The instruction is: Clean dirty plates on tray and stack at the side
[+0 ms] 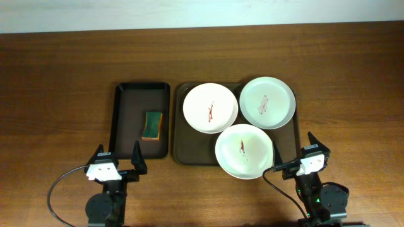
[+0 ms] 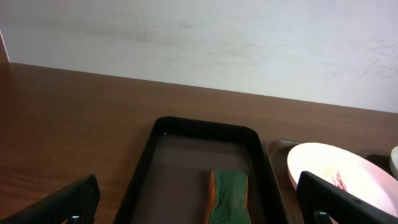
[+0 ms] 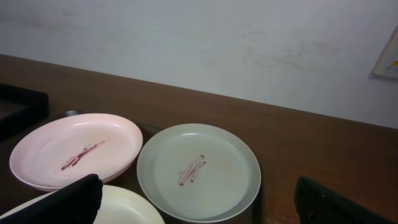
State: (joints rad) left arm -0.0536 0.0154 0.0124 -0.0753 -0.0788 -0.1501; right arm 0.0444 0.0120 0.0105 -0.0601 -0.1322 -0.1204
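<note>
Three dirty plates with red smears lie on the large dark tray [image 1: 179, 135]: a pink plate [image 1: 210, 108], a pale green plate [image 1: 267, 102] and a cream plate [image 1: 244, 151] in front. A green and orange sponge [image 1: 152, 125] lies in the smaller black tray [image 1: 124, 120] to the left. My left gripper [image 1: 117, 162] is open and empty, near the table's front edge below the small tray. My right gripper [image 1: 298, 153] is open and empty, just right of the cream plate. The sponge also shows in the left wrist view [image 2: 229, 196]. The green plate shows in the right wrist view [image 3: 199, 170].
The wooden table [image 1: 63, 94] stretches left and right of the trays. A white wall [image 2: 199, 43] stands behind the table's far edge. Cables run from both arm bases at the front.
</note>
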